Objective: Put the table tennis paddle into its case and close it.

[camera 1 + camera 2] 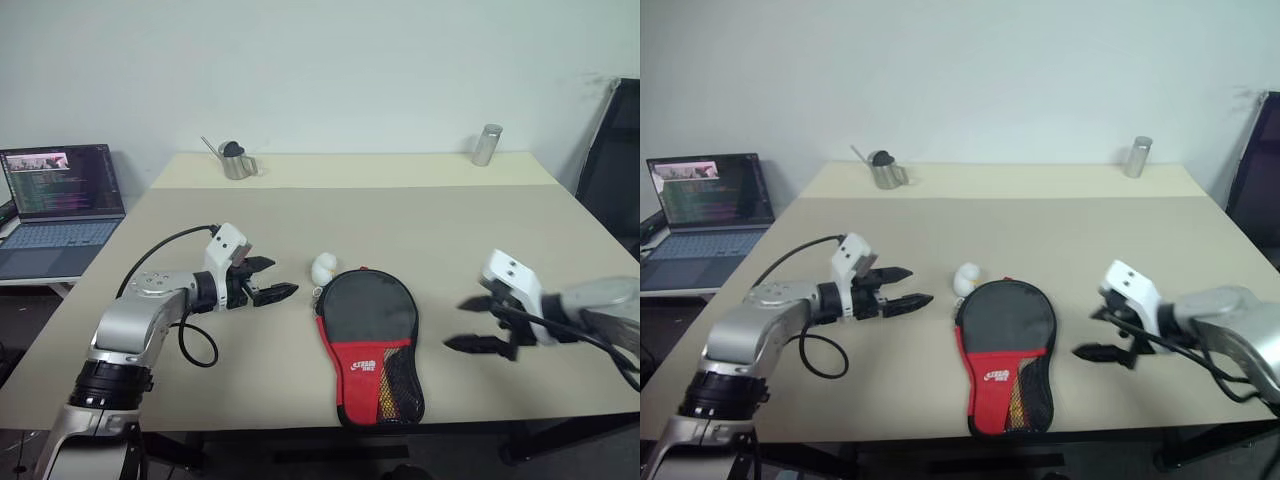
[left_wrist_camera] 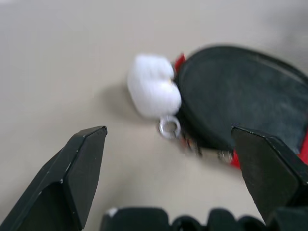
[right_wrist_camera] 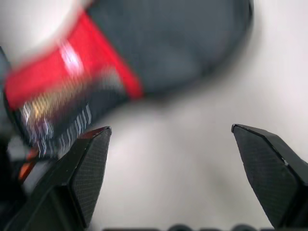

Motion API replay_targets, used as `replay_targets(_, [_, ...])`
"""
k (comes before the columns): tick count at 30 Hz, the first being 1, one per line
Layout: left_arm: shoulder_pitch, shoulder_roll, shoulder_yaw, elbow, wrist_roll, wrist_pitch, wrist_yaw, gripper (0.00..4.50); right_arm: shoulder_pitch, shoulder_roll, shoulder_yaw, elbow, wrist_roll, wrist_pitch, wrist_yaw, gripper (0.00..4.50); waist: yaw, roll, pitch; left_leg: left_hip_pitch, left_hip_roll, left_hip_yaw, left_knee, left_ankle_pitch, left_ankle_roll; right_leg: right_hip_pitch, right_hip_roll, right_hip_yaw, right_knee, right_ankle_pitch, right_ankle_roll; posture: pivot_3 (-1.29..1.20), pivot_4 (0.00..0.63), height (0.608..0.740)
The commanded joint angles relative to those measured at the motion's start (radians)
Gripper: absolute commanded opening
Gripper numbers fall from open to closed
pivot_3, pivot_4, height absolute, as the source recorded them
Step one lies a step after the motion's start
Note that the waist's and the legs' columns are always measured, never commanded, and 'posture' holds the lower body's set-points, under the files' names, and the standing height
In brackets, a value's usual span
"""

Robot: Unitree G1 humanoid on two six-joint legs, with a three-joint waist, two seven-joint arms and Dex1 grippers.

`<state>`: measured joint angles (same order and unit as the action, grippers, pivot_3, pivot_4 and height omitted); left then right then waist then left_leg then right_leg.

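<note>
Lying flat on the tan table [image 1: 480, 240], near the front edge: the case [image 1: 368, 343], round black end far, red end near, with its white plush charm [image 1: 323, 267] touching the far left rim. Hovering on each side, apart from it, fingers spread wide and holding nothing: left gripper [image 1: 272, 281], right gripper [image 1: 470, 324]. Not showing: the table tennis paddle.

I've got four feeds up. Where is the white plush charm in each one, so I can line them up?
Left eye view: the plush charm lies on the table, at the case's far left edge.
Right eye view: charm at the same corner of the case.
Left wrist view: charm upper centre, beside the case's black rim.
Right wrist view: I can't find it.
Shared landmark: the case.
</note>
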<state>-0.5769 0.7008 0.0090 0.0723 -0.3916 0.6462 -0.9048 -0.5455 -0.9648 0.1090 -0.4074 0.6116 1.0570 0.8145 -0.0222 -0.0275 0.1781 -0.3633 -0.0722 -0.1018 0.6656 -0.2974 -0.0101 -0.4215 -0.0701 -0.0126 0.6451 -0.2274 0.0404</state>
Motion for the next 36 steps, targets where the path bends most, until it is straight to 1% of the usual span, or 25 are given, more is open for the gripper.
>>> replay_targets(1, [-0.082, -0.033, 0.024, 0.055, 0.017, -0.011, 0.054, 4.5, -0.131, 0.212, 0.054, 0.099, -0.108, -0.114, -0.149, 4.41, -0.001, 0.0, 0.0, 0.0, 0.0, 0.0, 0.0, 0.001, -0.001, 0.0, 0.0, 0.0, 0.0, 0.0, 0.0, 0.0, 0.15, 0.74])
replay_targets(3, [-0.133, -0.067, 0.004, 0.12, 0.056, -0.008, 0.113, 4.5, -0.144, 0.356, 0.095, 0.181, -0.17, -0.178, -0.221, 4.41, 0.0, -0.001, 0.0, -0.001, -0.001, -0.001, 0.001, 0.001, -0.002, -0.001, 0.0, 0.0, 0.001, 0.002, -0.001, 0.0, 0.15, 0.74])
replay_targets(5, [-0.165, -0.096, -0.014, 0.164, 0.084, 0.002, 0.148, 4.5, -0.124, 0.457, 0.12, 0.239, -0.206, -0.214, -0.26, 4.41, 0.004, -0.003, -0.002, -0.001, -0.001, -0.003, 0.001, 0.002, -0.003, -0.001, 0.0, 0.0, 0.001, 0.003, -0.001, 0.0, 0.15, 0.74])
replay_targets(7, [-0.185, -0.129, -0.033, 0.18, 0.099, 0.017, 0.163, 4.5, -0.082, 0.528, 0.151, 0.28, -0.238, -0.242, -0.28, 4.41, 0.01, -0.003, -0.002, -0.003, -0.003, -0.003, 0.0, 0.002, -0.003, -0.004, -0.001, 0.001, 0.0, 0.003, -0.001, 0.0, 0.15, 0.74])
replay_targets(9, [-0.199, -0.163, -0.046, 0.188, 0.105, 0.037, 0.176, 4.5, -0.031, 0.575, 0.175, 0.295, -0.243, -0.238, -0.28, 4.41, 0.017, -0.003, -0.002, -0.007, -0.004, -0.003, 0.0, 0.001, -0.003, -0.006, -0.002, 0.001, -0.001, 0.003, -0.001, 0.0, 0.15, 0.74])
replay_targets(10, [-0.205, -0.178, -0.052, 0.195, 0.112, 0.043, 0.187, 4.5, -0.008, 0.587, 0.186, 0.3, -0.25, -0.23, -0.28, 4.41, 0.018, -0.003, -0.002, -0.009, -0.005, -0.003, 0.0, 0.001, -0.003, -0.008, -0.002, 0.001, -0.002, 0.003, -0.001, 0.0, 0.15, 0.74])
replay_targets(12, [-0.212, -0.201, -0.06, 0.205, 0.116, 0.049, 0.188, 4.5, 0.028, 0.6, 0.215, 0.308, -0.269, -0.218, -0.275, 4.41, 0.014, -0.003, -0.002, -0.021, -0.005, -0.003, 0.006, 0.001, -0.003, -0.02, -0.002, 0.001, 0.0, 0.003, -0.001, 0.0, 0.15, 0.74])
replay_targets(14, [-0.215, -0.219, -0.065, 0.211, 0.119, 0.048, 0.187, 4.5, 0.054, 0.591, 0.258, 0.311, -0.294, -0.205, -0.26, 4.41, 0.015, -0.003, -0.002, -0.023, -0.005, -0.004, 0.01, 0.001, -0.003, -0.021, -0.002, -0.001, 0.002, 0.003, -0.001, 0.0, 0.15, 0.74])
replay_targets(18, [-0.221, -0.228, -0.063, 0.234, 0.125, 0.051, 0.188, 4.5, 0.072, 0.615, 0.27, 0.348, -0.313, -0.171, -0.266, 4.41, 0.01, -0.002, -0.004, -0.014, -0.004, -0.003, 0.011, 0.001, -0.003, -0.013, 0.0, 0.001, 0.006, 0.005, -0.002, 0.0, 0.15, 0.74])
replay_targets(19, [-0.222, -0.222, -0.06, 0.238, 0.125, 0.048, 0.182, 4.5, 0.074, 0.619, 0.273, 0.356, -0.316, -0.17, -0.263, 4.41, 0.008, -0.002, -0.004, -0.009, -0.003, -0.004, 0.011, 0.001, -0.002, -0.008, 0.001, 0.001, 0.006, 0.005, -0.002, 0.0, 0.15, 0.74])
replay_targets(20, [-0.222, -0.216, -0.058, 0.239, 0.125, 0.046, 0.178, 4.5, 0.076, 0.622, 0.275, 0.359, -0.321, -0.17, -0.258, 4.41, 0.007, -0.001, -0.005, -0.001, -0.003, -0.004, 0.009, -0.001, 0.0, 0.0, 0.001, 0.0, 0.004, 0.004, -0.002, 0.0, 0.15, 0.74])
replay_targets(22, [-0.226, -0.21, -0.049, 0.249, 0.121, 0.042, 0.17, 4.5, 0.079, 0.626, 0.283, 0.366, -0.332, -0.174, -0.249, 4.41, 0.003, -0.001, -0.005, 0.005, -0.003, -0.005, 0.008, -0.001, 0.001, 0.007, 0.002, 0.0, 0.003, 0.004, -0.002, 0.0, 0.15, 0.74])
replay_targets(25, [-0.236, -0.228, -0.063, 0.284, 0.136, 0.027, 0.181, 4.5, 0.074, 0.636, 0.286, 0.375, -0.342, -0.178, -0.242, 4.41, -0.001, -0.001, -0.008, 0.008, -0.003, -0.006, 0.009, -0.001, 0.001, 0.01, 0.004, 0.0, 0.003, 0.004, -0.002, 0.0, 0.15, 0.74])
replay_targets(32, [-0.263, -0.354, -0.05, 0.36, 0.143, -0.017, 0.267, 4.5, 0.075, 0.655, 0.287, 0.396, -0.367, -0.19, -0.224, 4.41, -0.004, -0.001, -0.015, 0.008, -0.003, -0.006, 0.01, -0.001, 0.0, 0.01, 0.003, 0.0, 0.003, 0.005, -0.001, 0.0, 0.15, 0.74])
replay_targets(36, [-0.301, -0.394, -0.049, 0.443, 0.171, -0.062, 0.313, 4.5, 0.082, 0.662, 0.282, 0.391, -0.37, -0.181, -0.223, 4.41, -0.007, -0.001, -0.015, 0.008, -0.002, -0.006, 0.01, -0.001, 0.0, 0.01, 0.003, 0.0, 0.003, 0.005, -0.001, 0.0, 0.15, 0.74])
